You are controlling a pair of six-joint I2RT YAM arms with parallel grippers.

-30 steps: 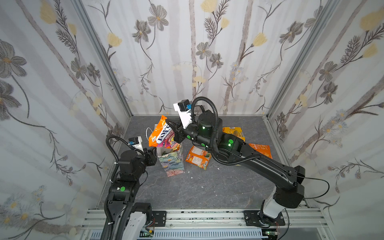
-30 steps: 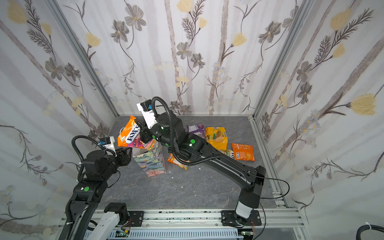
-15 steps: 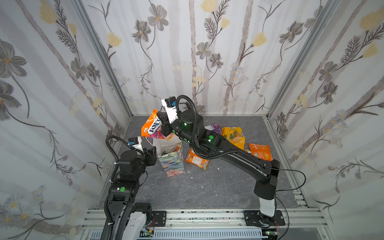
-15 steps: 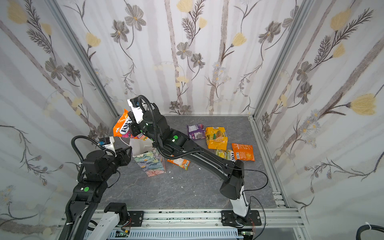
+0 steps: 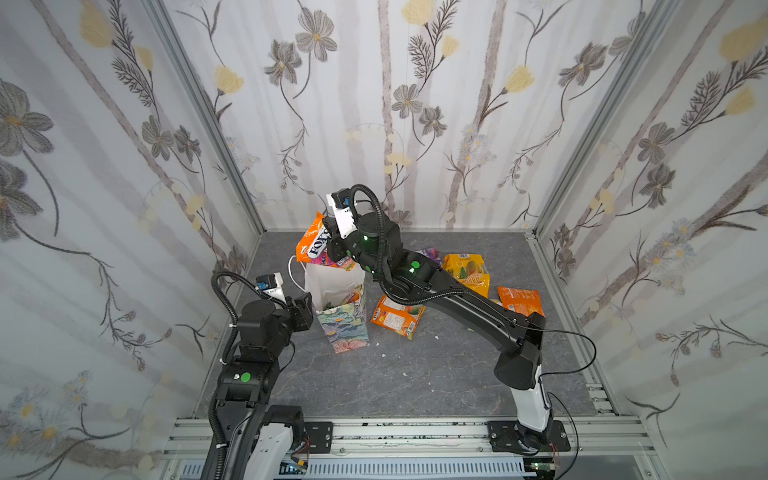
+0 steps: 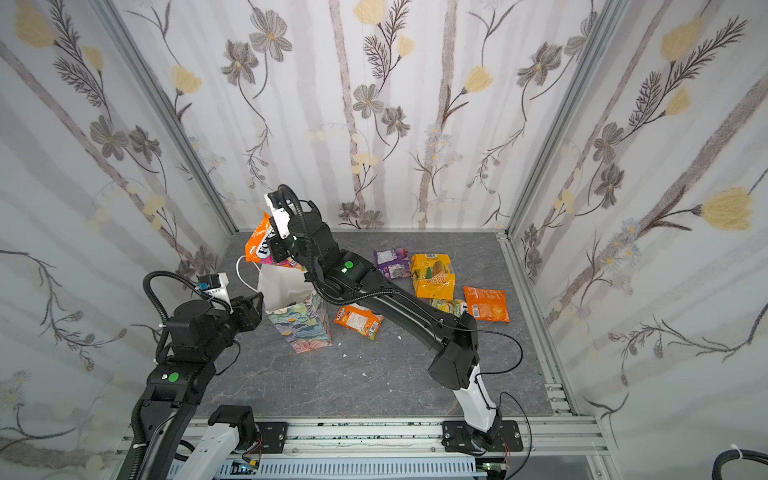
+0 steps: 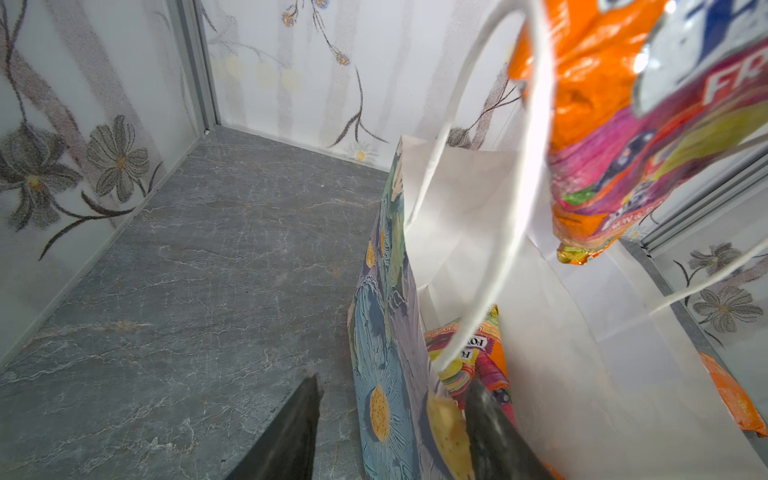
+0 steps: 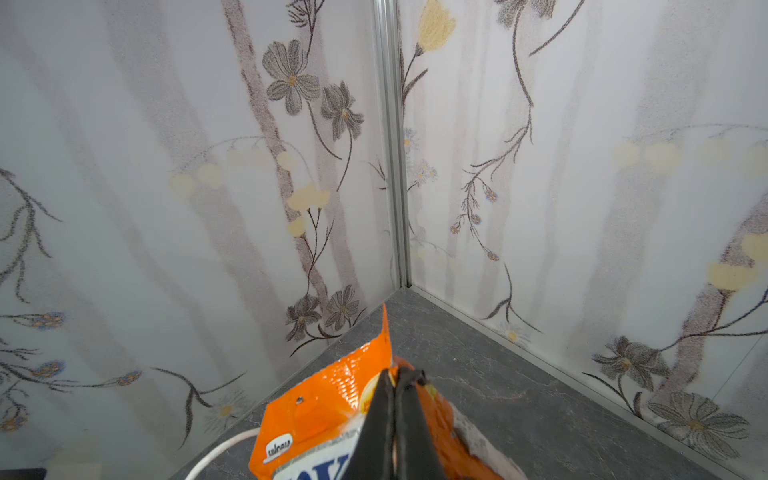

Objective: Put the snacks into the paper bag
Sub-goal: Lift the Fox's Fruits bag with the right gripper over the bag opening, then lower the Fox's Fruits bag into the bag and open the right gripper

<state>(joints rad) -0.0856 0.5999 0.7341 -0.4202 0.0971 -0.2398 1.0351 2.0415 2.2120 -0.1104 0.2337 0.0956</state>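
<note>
Since one second earlier, the right arm (image 5: 469,307) has folded its elbow inward and shifted the held packet (image 5: 309,245) slightly toward the desk's (image 5: 415,374) far-left corner. The bag (image 5: 343,328) and the loose packets lie unchanged.

Right gripper (image 8: 397,376): fingers pinched tight on the held packet's orange top edge. The packet hangs above the bag's open mouth, its lower corner over the white interior.

Left gripper (image 7: 392,380): fingers about half open astride the bag's near wall, one outside, one inside. Bare desk shows between the outer finger and the paper.

The bag stands upright near the desk's left edge. Its cord handle (image 7: 490,232) arches in front of the held packet in the left wrist view. One bagged packet (image 7: 478,353) lies inside.

An orange packet (image 5: 395,318) lies just beside the bag, partly under the right arm. That arm hides most of the purple packet (image 5: 430,252) in a top view. A yellow packet (image 6: 432,270) and a far orange packet (image 6: 486,303) lie toward the right edge.

Legible: "FOX'S" and "FR" on the held packet, "FO" inverted on the bagged one. Most other print is too small to read.
</note>
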